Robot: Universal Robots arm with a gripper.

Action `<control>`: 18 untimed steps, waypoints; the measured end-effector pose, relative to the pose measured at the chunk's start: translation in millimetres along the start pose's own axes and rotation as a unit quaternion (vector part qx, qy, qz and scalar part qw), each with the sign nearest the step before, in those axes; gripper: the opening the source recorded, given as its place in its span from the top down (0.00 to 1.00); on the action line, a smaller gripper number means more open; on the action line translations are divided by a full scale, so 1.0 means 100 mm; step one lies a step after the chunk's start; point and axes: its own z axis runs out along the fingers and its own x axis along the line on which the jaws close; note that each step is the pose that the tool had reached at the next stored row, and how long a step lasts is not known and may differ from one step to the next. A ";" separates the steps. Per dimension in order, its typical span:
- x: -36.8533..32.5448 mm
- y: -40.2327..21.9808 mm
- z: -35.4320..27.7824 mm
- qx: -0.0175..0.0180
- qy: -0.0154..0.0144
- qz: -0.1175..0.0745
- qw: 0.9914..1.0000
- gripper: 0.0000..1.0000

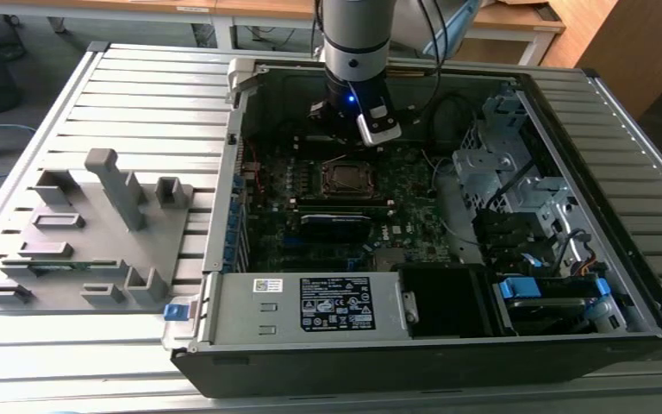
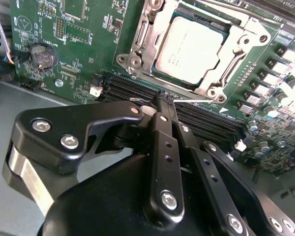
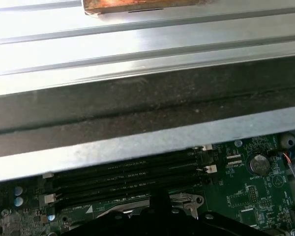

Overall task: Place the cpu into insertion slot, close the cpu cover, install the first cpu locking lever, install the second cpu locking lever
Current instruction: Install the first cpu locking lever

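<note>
Slatted metal table holds the case, its cpu seated beside the closed, empty tool.

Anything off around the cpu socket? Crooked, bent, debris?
Nothing stands out. In the second wrist view the cpu sits flat and square in the insertion slot, the cpu cover level around it; no bent metal or debris. The shut gripper hangs over the memory slots.

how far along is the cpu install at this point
Done: the cpu sits in the insertion slot, with the cpu cover lying flat around it. In hand: nothing seen; the gripper is shut, tips near the memory slots. Left: a locking lever lies alongside the cover, but whether it is hooked I cannot tell.
</note>
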 end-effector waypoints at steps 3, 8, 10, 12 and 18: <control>0.000 0.005 0.012 0.001 -0.002 0.012 1.000 0.89; 0.003 0.021 0.026 0.002 -0.005 0.029 1.000 0.89; 0.005 0.030 0.030 0.002 -0.006 0.034 0.999 0.89; 0.007 0.040 0.034 0.003 -0.007 0.038 0.999 0.89; 0.011 0.061 0.045 0.003 -0.009 0.050 0.999 0.89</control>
